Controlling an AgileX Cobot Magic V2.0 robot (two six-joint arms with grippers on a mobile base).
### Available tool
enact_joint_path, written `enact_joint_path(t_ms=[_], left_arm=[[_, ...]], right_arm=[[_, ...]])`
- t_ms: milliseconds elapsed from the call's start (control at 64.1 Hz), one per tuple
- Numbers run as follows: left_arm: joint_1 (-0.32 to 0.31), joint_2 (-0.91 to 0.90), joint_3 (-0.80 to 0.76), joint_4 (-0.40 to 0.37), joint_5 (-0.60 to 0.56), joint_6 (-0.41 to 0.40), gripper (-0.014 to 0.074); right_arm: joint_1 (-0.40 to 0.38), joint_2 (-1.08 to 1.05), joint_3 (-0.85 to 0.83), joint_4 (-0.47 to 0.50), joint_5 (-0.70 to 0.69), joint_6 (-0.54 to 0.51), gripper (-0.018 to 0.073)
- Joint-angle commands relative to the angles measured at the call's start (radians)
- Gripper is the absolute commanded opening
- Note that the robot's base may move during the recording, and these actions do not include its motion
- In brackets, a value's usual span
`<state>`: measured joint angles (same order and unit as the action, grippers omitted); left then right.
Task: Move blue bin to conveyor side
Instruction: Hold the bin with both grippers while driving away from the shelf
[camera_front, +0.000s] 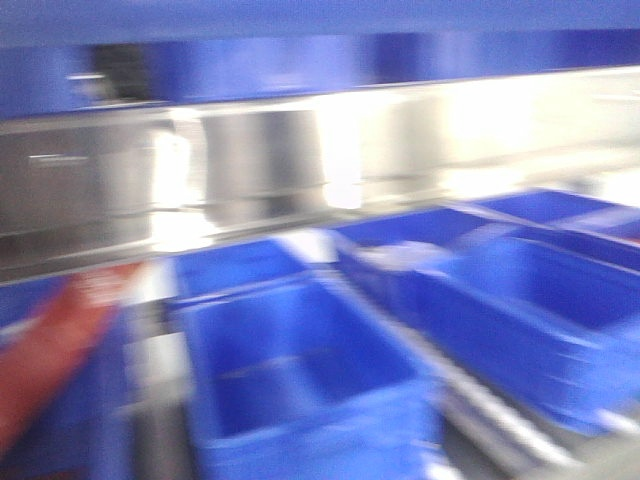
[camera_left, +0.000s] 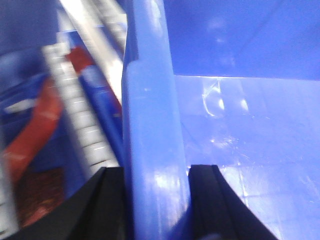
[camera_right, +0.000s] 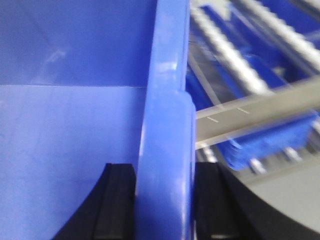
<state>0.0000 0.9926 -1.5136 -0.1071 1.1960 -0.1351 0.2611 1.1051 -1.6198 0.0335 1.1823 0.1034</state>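
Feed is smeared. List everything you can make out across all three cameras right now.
blue bin: one, glossy blue, rim filling both wrist views.
other blue bins: at least three, blue, side by side in the front view; too blurred to tell whether one of them is the held bin.
steel rack: one, shiny silver, behind the bins.
rollers: several, silver, right of the held rim in the right wrist view.
red shape: one, red, lower left of the front view; too blurred to name.
left gripper: one, black, shut on the bin's rim.
right gripper: one, black, shut on the bin's rim.
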Motion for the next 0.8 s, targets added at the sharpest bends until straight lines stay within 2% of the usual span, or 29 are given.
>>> enact_joint_path(t_ms=[0,780], left_arm=[[0.005,-0.020,-0.014,0.048,-0.089,0.012,-0.0020],[0.005,-0.020,-0.014,0.050,-0.089,0.012,-0.0020]], right_arm=[[-0.007,-0.021,-0.013,-0.085,-0.103,-0.014,-0.0088],[-0.007,-0.021,-0.013,-0.085,-0.103,-0.014,-0.0088]])
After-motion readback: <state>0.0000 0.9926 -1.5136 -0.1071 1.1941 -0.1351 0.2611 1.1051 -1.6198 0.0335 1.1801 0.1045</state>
